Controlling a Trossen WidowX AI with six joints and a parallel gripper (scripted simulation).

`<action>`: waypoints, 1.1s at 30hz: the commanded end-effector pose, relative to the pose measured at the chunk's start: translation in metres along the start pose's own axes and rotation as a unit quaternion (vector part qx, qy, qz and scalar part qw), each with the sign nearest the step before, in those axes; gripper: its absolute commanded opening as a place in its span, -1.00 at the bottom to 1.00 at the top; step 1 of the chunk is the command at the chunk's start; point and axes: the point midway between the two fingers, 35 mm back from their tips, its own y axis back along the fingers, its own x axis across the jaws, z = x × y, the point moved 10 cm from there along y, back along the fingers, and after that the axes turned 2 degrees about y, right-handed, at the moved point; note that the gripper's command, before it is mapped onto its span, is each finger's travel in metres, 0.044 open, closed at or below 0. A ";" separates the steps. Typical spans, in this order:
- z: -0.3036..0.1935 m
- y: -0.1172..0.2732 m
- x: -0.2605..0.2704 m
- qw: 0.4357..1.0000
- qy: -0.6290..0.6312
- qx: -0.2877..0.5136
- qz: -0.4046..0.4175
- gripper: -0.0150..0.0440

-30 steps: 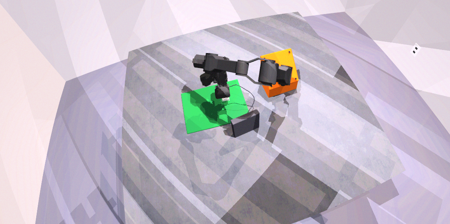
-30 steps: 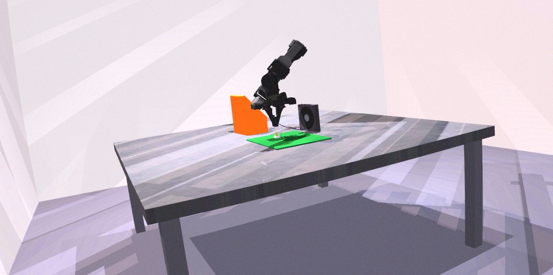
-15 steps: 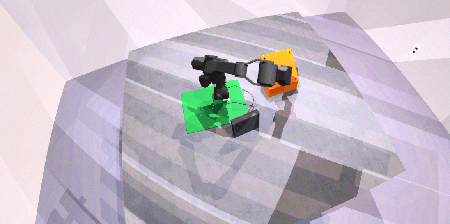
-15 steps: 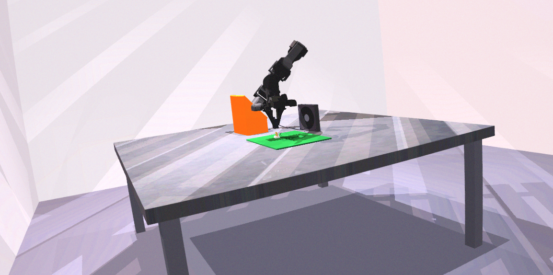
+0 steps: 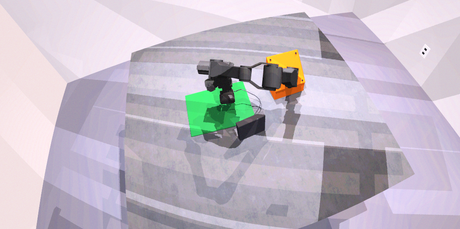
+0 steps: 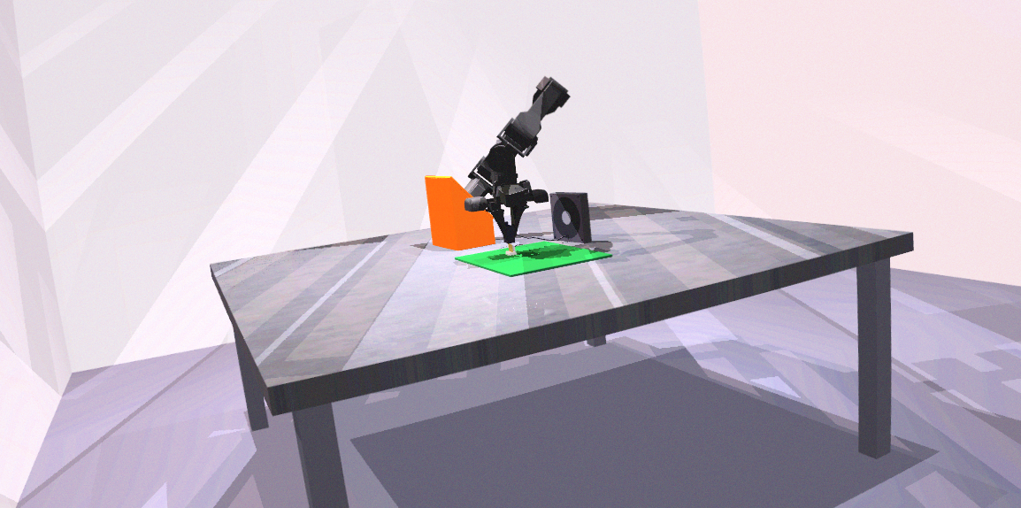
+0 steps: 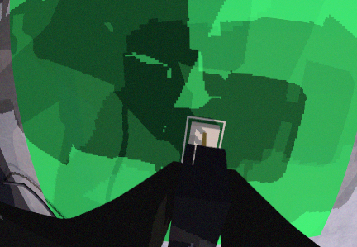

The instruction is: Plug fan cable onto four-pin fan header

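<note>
The gripper [image 5: 227, 102] [image 6: 510, 241] [image 7: 202, 175] points down, its fingers nearly together on something small between them, presumably the cable's plug, which the fingers hide. Directly below or touching is the pale header [image 6: 511, 251] [image 7: 211, 133]; the gap cannot be judged. Thin dark wires [image 5: 260, 102] loop to the black fan [image 5: 250, 127] [image 6: 570, 217], upright beside the green board [image 5: 199, 121] [image 6: 510, 268] [image 7: 256, 4]. In the exterior view, all lie toward the table's [image 5: 225, 169] [image 6: 400, 365] far edge, between its left and right corners. The plug should be light, rigid and easily tipped, the wires limp and springy. Best grip: the housing's sides, high up, never the wires; the header's pins could bend.
</note>
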 end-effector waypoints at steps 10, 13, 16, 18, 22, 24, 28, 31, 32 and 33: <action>0.002 0.000 0.001 1.000 -0.001 -0.002 0.002 -0.49; 0.002 0.000 0.001 1.000 -0.001 -0.002 0.002 -0.49; 0.002 -0.001 0.001 1.000 -0.001 -0.002 0.002 -0.49; 0.001 -0.001 0.001 1.000 -0.001 -0.002 0.002 -0.49; 0.001 -0.002 0.001 1.000 -0.002 -0.002 0.002 -0.49; 0.001 -0.003 0.001 1.000 -0.002 -0.002 0.002 -0.49; 0.001 -0.004 0.001 1.000 -0.002 -0.002 0.002 -0.49; 0.000 -0.004 0.001 1.000 -0.003 -0.002 0.002 -0.49; 0.000 -0.004 0.001 1.000 -0.003 -0.002 0.002 -0.49; 0.000 -0.005 0.001 1.000 -0.003 -0.002 0.002 -0.49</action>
